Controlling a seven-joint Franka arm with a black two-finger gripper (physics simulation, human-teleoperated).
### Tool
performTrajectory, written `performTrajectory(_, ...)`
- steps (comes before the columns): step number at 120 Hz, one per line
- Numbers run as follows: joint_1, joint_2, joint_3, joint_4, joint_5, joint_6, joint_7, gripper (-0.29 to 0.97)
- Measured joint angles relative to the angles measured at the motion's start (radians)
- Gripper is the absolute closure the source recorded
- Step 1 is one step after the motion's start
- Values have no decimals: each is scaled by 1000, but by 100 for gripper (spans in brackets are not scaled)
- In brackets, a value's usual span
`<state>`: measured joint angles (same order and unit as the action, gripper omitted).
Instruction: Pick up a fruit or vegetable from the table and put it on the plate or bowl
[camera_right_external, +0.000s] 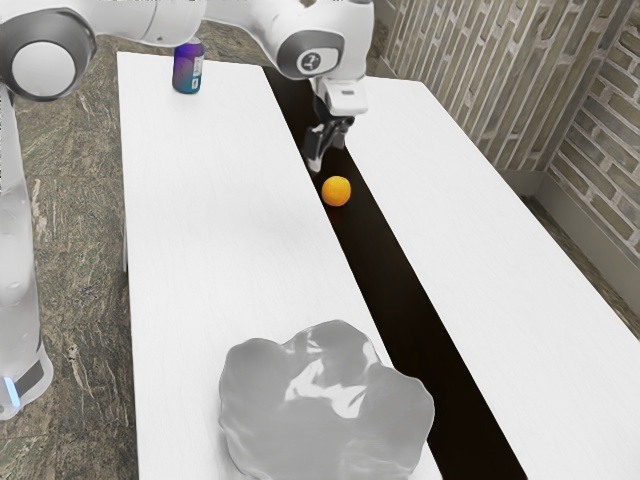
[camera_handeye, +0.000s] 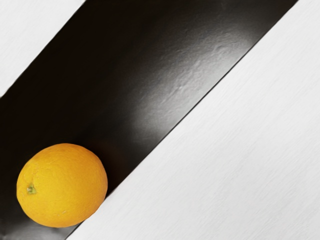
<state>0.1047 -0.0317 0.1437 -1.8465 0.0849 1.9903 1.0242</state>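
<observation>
Grey bowl (camera_right_external: 325, 410) nearest; orange (camera_right_external: 336, 190) on dark strip (camera_right_external: 400, 280); end effector (camera_right_external: 320, 160) nearby, grip unclear.

A: What's the table (camera_right_external: 500, 270) carrying?
B: It's showing a white top, with a black strip (camera_right_external: 400, 270) running near-to-far down the middle. An orange (camera_right_external: 336, 190) is sitting on the strip, far half, touching the left panel (camera_right_external: 200, 250) edge.
A: Anything else lying on it?
B: A purple-blue can (camera_right_external: 188, 68) is standing upright far left. A crumpled grey bowl (camera_right_external: 325, 405) is resting on the left panel, near end.
</observation>
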Motion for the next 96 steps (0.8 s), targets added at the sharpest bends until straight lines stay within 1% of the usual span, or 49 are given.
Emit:
performTrajectory(18,32,92,3,68,1,68,62,0)
performTrajectory(27,27,125,4,91,-2,88,89,0)
performTrajectory(45,0,155,12,97,-11,111,133,0)
performTrajectory(62,18,174,35,97,-28,122,166,0)
performTrajectory(96,35,204,40,96,-41,130,212,0)
